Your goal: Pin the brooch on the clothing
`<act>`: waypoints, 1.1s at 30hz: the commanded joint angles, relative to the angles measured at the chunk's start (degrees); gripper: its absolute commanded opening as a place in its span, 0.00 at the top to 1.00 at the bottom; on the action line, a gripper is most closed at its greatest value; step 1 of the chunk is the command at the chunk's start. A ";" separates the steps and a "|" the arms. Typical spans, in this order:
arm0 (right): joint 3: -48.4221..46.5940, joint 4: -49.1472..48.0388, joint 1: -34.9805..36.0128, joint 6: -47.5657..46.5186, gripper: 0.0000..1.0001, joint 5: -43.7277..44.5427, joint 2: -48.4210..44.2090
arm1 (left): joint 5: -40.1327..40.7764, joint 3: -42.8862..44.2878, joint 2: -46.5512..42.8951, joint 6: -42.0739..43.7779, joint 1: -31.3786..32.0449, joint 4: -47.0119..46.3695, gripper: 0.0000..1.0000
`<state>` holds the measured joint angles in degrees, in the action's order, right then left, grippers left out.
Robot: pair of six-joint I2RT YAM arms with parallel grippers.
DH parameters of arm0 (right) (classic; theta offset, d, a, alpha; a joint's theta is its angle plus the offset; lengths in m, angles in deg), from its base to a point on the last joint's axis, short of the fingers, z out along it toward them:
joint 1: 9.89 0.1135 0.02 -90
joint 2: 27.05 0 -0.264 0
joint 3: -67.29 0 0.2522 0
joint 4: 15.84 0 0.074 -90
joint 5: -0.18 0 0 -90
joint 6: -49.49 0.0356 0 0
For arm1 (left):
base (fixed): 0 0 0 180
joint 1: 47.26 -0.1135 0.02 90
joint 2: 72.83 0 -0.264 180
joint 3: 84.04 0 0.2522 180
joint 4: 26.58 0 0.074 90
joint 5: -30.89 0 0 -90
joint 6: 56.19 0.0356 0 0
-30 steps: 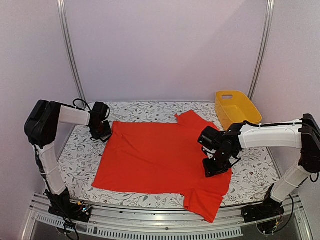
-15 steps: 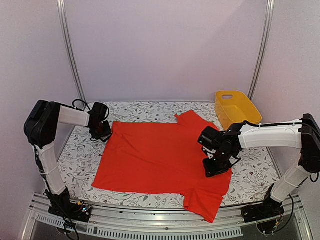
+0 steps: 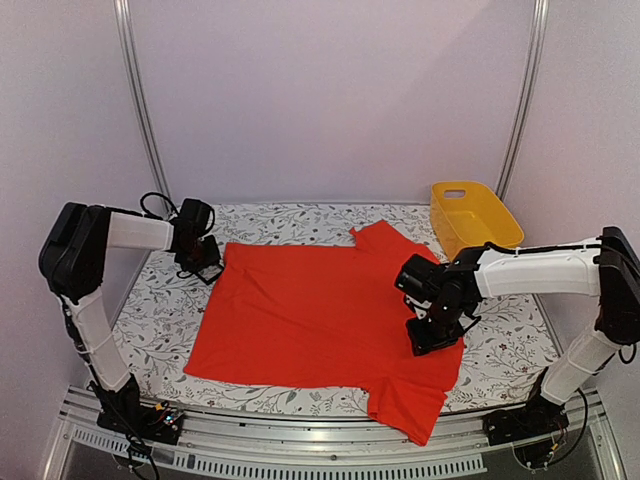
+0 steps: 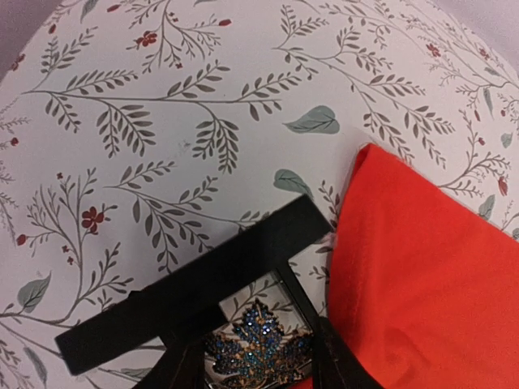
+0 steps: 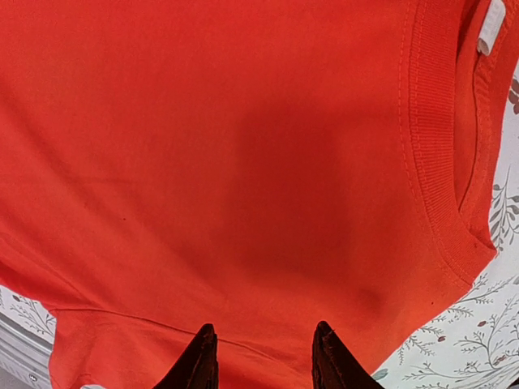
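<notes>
Left jaws flank the brooch [image 4: 258, 352], which sits between them, cut off at the frame's bottom behind a black bar [image 4: 195, 296], so I cannot tell if they grip it; right jaws hang parted just above the shirt [image 5: 243, 162].

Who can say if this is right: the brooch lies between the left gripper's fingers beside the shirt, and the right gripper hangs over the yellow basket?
One error: the right wrist view shows the right gripper over the red T-shirt near its neckline, not the yellow basket. The brooch does lie between the fingers of the left gripper.
</notes>
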<state>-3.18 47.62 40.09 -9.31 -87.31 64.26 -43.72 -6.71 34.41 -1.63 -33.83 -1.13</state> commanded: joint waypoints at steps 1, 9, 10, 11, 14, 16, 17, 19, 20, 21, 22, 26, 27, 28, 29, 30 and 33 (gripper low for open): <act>-1.45 0.96 0.12 -0.41 0.61 1.04 0.39 | -1.10 -0.68 -2.49 0.95 0.40 0.75 0.63; -7.73 0.72 -1.77 -2.68 0.60 -0.32 -2.95 | 3.24 0.28 -8.80 7.90 8.00 2.41 0.63; -8.72 0.00 -2.71 -3.44 0.60 -1.26 -3.53 | 3.50 0.51 -9.61 9.26 9.32 2.55 0.63; -9.73 -0.80 -4.30 -4.13 0.60 -1.88 -4.59 | 3.87 0.69 -10.54 10.35 11.20 2.86 0.63; -12.72 -4.64 -8.17 -6.10 0.60 -7.32 -6.72 | 4.51 1.71 -12.88 13.49 15.79 3.70 0.63; -15.04 -7.65 -9.99 -7.69 0.60 -10.24 -8.13 | 4.32 2.50 -14.23 15.64 19.07 3.87 0.63; -16.55 -9.09 -10.57 -8.16 0.60 -11.04 -8.35 | 4.44 2.90 -14.98 16.84 20.87 3.81 0.63; -18.16 -12.31 -11.47 -8.81 0.60 -12.47 -8.80 | 4.21 3.93 -15.70 18.97 24.66 3.47 0.63; -18.47 -13.99 -12.07 -8.91 0.60 -14.21 -9.06 | 3.83 4.61 -15.74 20.32 26.51 3.24 0.63; -18.53 -15.95 -12.92 -8.86 0.60 -16.60 -9.11 | 3.43 5.34 -15.70 21.92 28.61 3.14 0.63; -18.45 -17.79 -13.89 -8.53 0.60 -19.48 -9.04 | 3.32 6.06 -15.51 23.31 30.61 3.01 0.63; -18.04 -23.82 -15.48 -6.90 0.60 -26.48 -7.69 | 1.57 7.87 -14.62 30.08 37.67 2.08 0.63; -17.89 -24.83 -15.52 -6.70 0.60 -27.47 -7.29 | 0.65 7.76 -14.46 31.78 39.17 1.35 0.63; -17.72 -25.76 -15.54 -6.53 0.60 -28.46 -6.96 | -0.21 7.61 -14.43 33.49 40.63 0.64 0.63; -17.47 -26.86 -15.53 -6.23 0.60 -29.35 -6.42 | -1.08 7.35 -14.43 34.90 41.84 -0.12 0.63; -17.14 -27.48 -15.52 -5.88 0.60 -30.30 -6.12 | -2.07 7.02 -14.49 35.96 42.86 -0.90 0.63; -15.32 -30.25 -15.52 -5.42 0.60 -34.10 -6.13 | -5.81 5.79 -15.23 38.33 44.85 -3.38 0.63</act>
<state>-20.69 23.25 24.59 -15.78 -114.22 57.39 -44.39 0.13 20.00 30.13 8.73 -0.37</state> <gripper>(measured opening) 0.396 0.389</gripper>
